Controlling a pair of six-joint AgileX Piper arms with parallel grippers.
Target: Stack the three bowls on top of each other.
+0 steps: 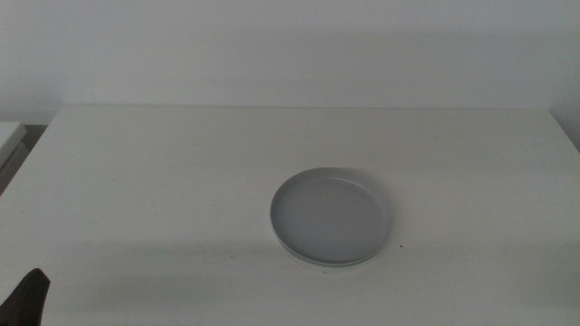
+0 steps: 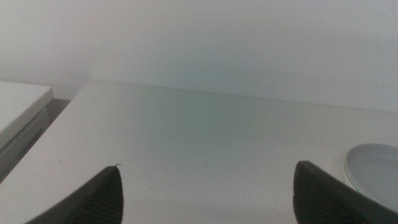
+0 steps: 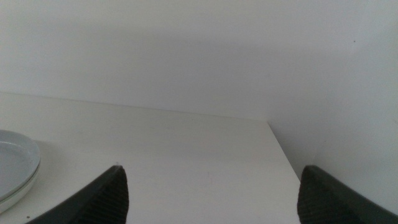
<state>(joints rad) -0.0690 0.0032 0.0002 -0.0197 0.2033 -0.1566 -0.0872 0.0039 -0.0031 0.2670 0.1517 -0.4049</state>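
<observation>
A light grey bowl lies on the white table, right of the middle. It sits on top of a stack, and pale rims of bowls beneath it show along its near edge; I cannot tell their colours. The stack also shows at the edge of the left wrist view and of the right wrist view. My left gripper is open and holds nothing; its dark tip shows at the bottom left corner of the middle view. My right gripper is open and empty too, and out of the middle view.
A plain white wall runs along the back of the table. A low white surface stands beyond the table's left edge. The table's right back corner meets the wall.
</observation>
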